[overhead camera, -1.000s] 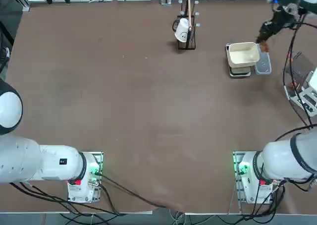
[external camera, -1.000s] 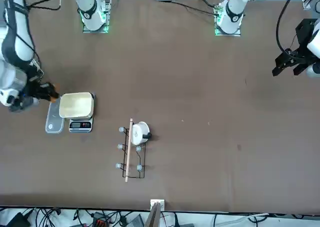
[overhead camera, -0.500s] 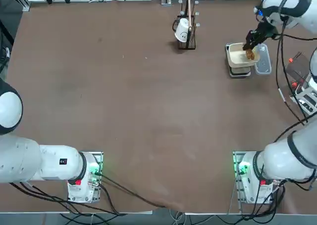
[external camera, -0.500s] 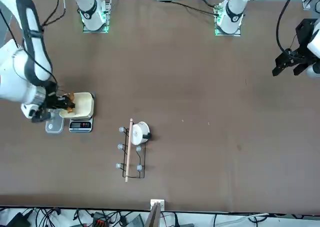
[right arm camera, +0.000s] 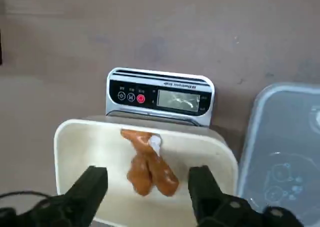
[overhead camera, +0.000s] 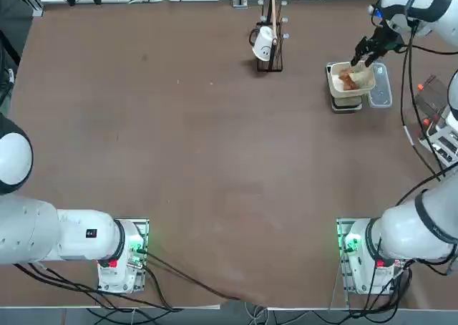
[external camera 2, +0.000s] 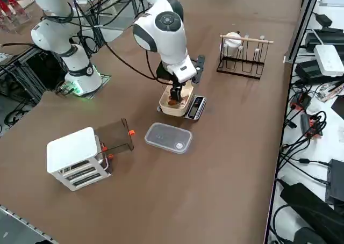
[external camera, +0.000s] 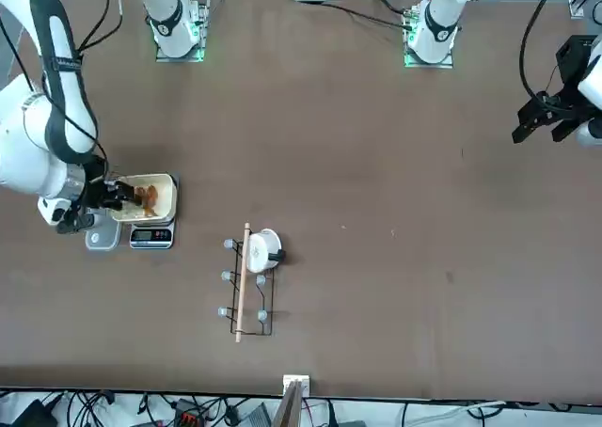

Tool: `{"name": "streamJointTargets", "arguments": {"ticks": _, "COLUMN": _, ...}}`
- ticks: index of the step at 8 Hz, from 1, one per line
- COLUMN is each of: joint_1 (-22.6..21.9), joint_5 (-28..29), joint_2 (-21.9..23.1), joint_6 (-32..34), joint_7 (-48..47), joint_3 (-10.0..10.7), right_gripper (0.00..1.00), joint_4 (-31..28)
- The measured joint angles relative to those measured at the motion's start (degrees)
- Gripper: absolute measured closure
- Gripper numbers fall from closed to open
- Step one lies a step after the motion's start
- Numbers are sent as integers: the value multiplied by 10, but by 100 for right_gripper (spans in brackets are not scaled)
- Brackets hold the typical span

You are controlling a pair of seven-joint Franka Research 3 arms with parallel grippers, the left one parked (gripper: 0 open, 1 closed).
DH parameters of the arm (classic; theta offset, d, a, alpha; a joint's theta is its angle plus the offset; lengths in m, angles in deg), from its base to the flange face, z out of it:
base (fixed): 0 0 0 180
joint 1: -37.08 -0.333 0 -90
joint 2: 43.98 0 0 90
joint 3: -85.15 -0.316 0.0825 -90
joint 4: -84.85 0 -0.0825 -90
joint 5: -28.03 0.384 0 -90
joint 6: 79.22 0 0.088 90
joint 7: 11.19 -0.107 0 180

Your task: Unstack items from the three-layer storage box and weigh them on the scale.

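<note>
Matt cream plastic tray [right arm camera: 75,147], glossy black scale [right arm camera: 160,97] face, translucent plastic lid [right arm camera: 285,147], glossy orange-brown lumps [right arm camera: 147,167], matt brown table [overhead camera: 200,160]

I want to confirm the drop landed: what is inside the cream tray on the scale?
In the cream tray lie orange-brown items with one whitish bit, between the open right gripper fingers. The scale platform beneath the tray is hidden.

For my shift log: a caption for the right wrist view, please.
Open right claw above orange-brown lumps lying in the cream tray on the scale.
</note>
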Motion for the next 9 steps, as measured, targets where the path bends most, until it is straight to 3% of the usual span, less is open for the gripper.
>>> {"name": "streamJointTargets", "arguments": {"ticks": 1, "joint_1": 1, "joint_5": -20, "joint_2": 11, "joint_6": 8, "joint_7": 6, "joint_3": 6, "right_gripper": 1, "joint_4": 1}}
{"name": "streamJointTargets", "arguments": {"ticks": 2, "joint_1": 3, "joint_5": -73, "joint_2": 24, "joint_6": 25, "joint_7": 30, "joint_3": 16, "right_gripper": 8, "joint_4": 2}}
{"name": "streamJointTargets", "arguments": {"ticks": 3, "joint_1": 10, "joint_5": -135, "joint_2": 35, "joint_6": 44, "joint_7": 80, "joint_3": 31, "right_gripper": 23, "joint_4": 2}}
{"name": "streamJointTargets", "arguments": {"ticks": 4, "joint_1": 20, "joint_5": -187, "joint_2": 40, "joint_6": 53, "joint_7": 138, "joint_3": 43, "right_gripper": 28, "joint_4": 2}}
{"name": "streamJointTargets", "arguments": {"ticks": 7, "joint_1": 39, "joint_5": -284, "joint_2": 41, "joint_6": 58, "joint_7": 221, "joint_3": 53, "right_gripper": 91, "joint_4": -8}}
{"name": "streamJointTargets", "arguments": {"ticks": 9, "joint_1": 39, "joint_5": -347, "joint_2": 40, "joint_6": 57, "joint_7": 223, "joint_3": 52, "right_gripper": 98, "joint_4": -35}}
